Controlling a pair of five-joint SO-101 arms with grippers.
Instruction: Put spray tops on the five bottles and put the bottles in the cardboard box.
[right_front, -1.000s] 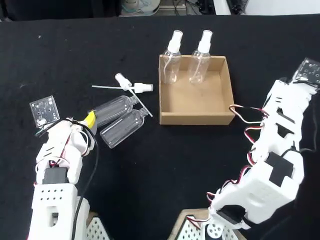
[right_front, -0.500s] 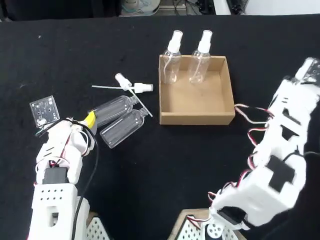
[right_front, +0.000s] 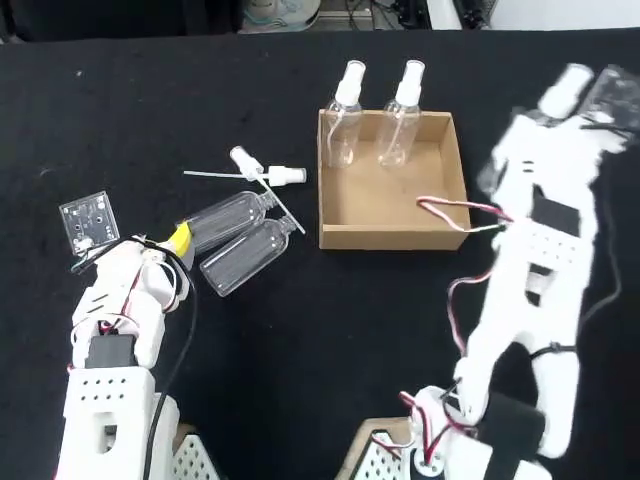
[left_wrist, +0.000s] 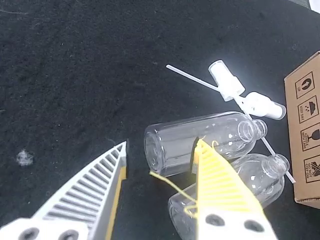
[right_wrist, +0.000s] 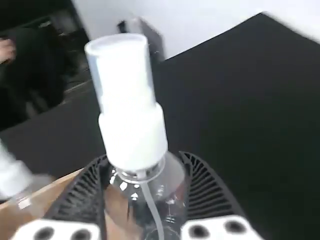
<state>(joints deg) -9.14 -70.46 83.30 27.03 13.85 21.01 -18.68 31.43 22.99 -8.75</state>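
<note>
Two capped spray bottles (right_front: 345, 120) (right_front: 402, 118) stand at the far wall inside the cardboard box (right_front: 392, 238). My right gripper (right_wrist: 145, 162) is shut on a third clear bottle (right_wrist: 131, 125) with a white spray top, held upright just right of the box (right_front: 563, 88). Left of the box, two uncapped bottles (right_front: 228, 218) (right_front: 250, 256) lie side by side, necks toward the box. Two loose spray tops (right_front: 246, 160) (right_front: 285, 176) with long tubes lie beyond them. My left gripper (left_wrist: 161, 145) is open at the bases of these bottles (left_wrist: 222, 134) (left_wrist: 262, 175).
The table is covered in black cloth. The box's near half (right_front: 390, 200) has free floor. Open cloth lies in front of the box and between the arms. The right arm's white body (right_front: 535, 290) stretches along the box's right side.
The right arm has swung up and leftward toward the box's right wall, carrying the capped bottle. The left arm, loose bottles and tops have not moved.
</note>
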